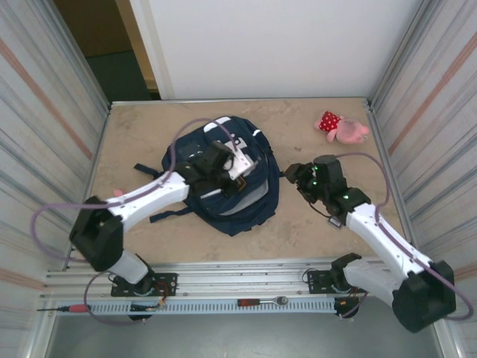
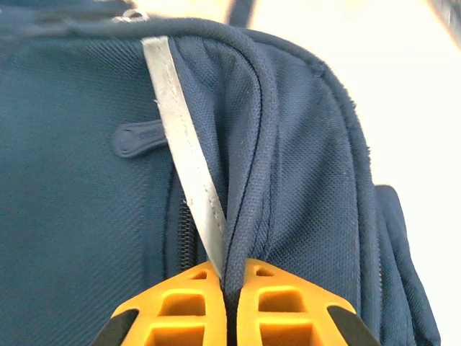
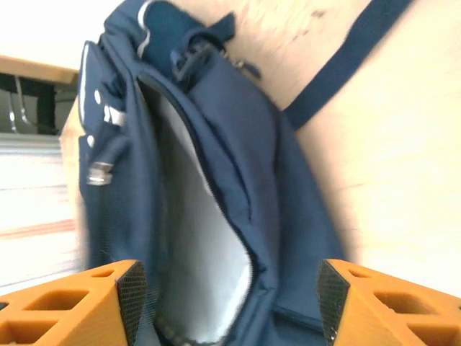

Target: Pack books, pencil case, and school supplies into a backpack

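The navy blue backpack (image 1: 246,201) lies in the middle of the table, its main compartment gaping with pale lining (image 3: 205,245) showing. My left gripper (image 1: 226,173) rests on top of the pack. In the left wrist view it (image 2: 232,281) is shut on the backpack's piped blue edge, beside a pale reflective stripe (image 2: 184,158). My right gripper (image 1: 295,177) hovers just right of the pack. It (image 3: 230,295) is open wide, facing the gaping compartment with nothing between its fingers. The books, pencil case and school supplies are out of view.
A pink plush toy (image 1: 343,127) lies at the back right corner. A dark strap (image 3: 346,65) trails from the pack across the table. Corrugated walls close both sides. A screwdriver (image 1: 71,307) and a ratchet (image 1: 264,301) lie on the front rail.
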### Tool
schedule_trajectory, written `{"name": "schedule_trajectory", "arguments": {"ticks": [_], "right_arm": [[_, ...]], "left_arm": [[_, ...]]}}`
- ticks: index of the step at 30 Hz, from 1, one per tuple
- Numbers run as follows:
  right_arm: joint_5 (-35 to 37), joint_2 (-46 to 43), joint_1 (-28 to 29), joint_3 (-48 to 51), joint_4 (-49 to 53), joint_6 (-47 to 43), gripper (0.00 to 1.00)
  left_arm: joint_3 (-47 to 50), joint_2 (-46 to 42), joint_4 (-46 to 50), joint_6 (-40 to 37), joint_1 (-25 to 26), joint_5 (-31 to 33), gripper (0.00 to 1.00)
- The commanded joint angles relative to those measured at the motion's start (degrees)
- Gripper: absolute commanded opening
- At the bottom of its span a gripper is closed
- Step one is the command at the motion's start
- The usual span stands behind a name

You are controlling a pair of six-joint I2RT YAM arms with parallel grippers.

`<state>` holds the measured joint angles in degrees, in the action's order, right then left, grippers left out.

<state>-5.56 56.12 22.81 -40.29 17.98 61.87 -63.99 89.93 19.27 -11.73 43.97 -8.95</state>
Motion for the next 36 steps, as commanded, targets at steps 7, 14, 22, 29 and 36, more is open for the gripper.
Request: {"name": "schedule_trajectory", "arguments": {"ticks": [7, 14, 22, 29, 36], "right_arm": [[-1.8, -4.18, -1.74, -1.27, 8.94, -13.16, 0.66], [-0.22, -2.01, 5.15, -5.79, 5.52, -33.61, 0.71], [-1.44, 10.83, 24.19, -14.19, 12.35, -74.85, 0.76], [0.22, 26.46, 34.23, -19.63, 13.63, -87.01, 0.76], [3.28, 36.65, 35.02, -19.32, 7.82, -90.76, 0.65]], "left_arm": [[1.36, 12.6, -1.76, 3.1, 3.79, -1.17, 0.1], [-3.43, 2.82, 2.41, 6.03, -0.02, -3.08, 0.5], [4.22, -13.37, 1.12, 16.66, -14.14, -10.13, 0.65], [15.05, -23.28, 1.83, 22.08, -25.64, -14.16, 0.65], [20.71, -27.09, 1.74, 23.62, -30.12, -15.07, 0.66]]}}
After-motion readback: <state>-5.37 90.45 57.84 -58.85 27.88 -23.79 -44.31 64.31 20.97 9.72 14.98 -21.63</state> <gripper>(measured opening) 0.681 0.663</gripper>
